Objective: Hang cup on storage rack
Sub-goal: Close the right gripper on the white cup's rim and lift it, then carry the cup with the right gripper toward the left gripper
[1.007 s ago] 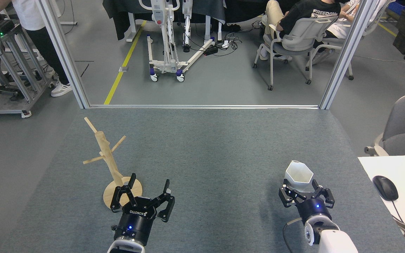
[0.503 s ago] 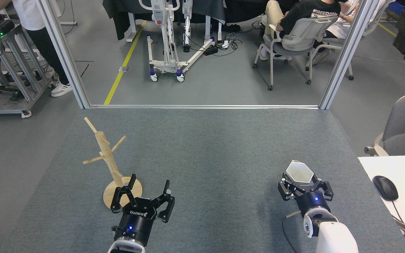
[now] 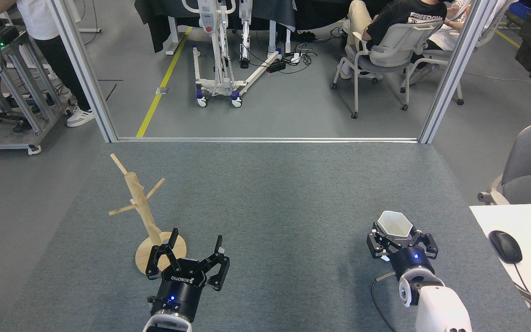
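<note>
The white faceted cup (image 3: 395, 224) stands at the right front of the grey mat, its hexagonal rim facing up. My right gripper (image 3: 401, 240) comes at it from the near side, with a finger against each side of its lower body, shut on it. The fingertips and the cup's handle are hidden. On the left stands the wooden storage rack (image 3: 142, 207), with a round base, an upright post and angled pegs. My left gripper (image 3: 196, 237) is open and empty just right of the rack's base.
A white desk (image 3: 519, 240) with a mouse and keyboard borders the mat on the right. A metal frame rail (image 3: 265, 139) and two posts mark the mat's far edge. Beyond it are chairs, seated people and equipment.
My right gripper moved forward around the cup, and the cup's rim changed tilt between the fingers. The left arm and the rack have not moved.
</note>
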`<state>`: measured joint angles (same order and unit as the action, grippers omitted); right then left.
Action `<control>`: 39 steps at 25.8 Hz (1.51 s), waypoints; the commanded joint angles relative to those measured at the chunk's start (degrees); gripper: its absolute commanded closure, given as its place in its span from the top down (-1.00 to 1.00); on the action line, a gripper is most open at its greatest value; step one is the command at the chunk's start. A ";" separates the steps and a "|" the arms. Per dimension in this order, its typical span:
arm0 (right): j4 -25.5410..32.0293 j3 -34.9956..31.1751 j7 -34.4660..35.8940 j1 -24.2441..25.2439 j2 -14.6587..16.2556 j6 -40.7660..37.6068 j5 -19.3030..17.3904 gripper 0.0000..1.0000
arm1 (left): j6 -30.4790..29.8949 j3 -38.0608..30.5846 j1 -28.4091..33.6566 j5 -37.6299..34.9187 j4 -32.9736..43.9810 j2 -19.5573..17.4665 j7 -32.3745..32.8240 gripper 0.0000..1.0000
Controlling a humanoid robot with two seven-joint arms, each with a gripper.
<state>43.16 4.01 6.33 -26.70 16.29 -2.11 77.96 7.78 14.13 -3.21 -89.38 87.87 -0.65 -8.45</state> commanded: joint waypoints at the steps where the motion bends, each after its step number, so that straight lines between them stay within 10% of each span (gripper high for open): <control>1: 0.35 -0.14 0.17 -0.11 0.15 -0.17 -0.09 -1.00 | 0.04 0.02 -0.40 0.00 -0.86 0.22 -0.17 0.99; 8: 9.75 -0.32 -0.35 -0.64 1.73 -1.93 -8.26 -1.00 | 0.04 0.10 -1.54 0.00 -1.21 1.89 -1.40 0.99; 17: 24.87 5.22 -12.83 -1.34 1.29 0.71 -8.96 -1.00 | -1.37 4.06 -2.86 0.00 -1.12 1.45 -2.10 0.99; 28: 35.68 34.13 -24.79 -13.73 -3.37 40.25 -12.39 -1.00 | -10.59 11.00 -3.56 2.55 -6.22 2.59 3.96 0.97; 39: 40.08 45.65 -27.07 -15.14 -5.65 57.75 -13.54 -1.00 | -1.72 11.79 -9.28 7.38 -9.56 8.39 9.59 0.91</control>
<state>82.30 47.35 -20.09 -41.83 10.74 52.88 64.49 2.86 25.32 -11.14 -82.75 78.34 7.10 0.18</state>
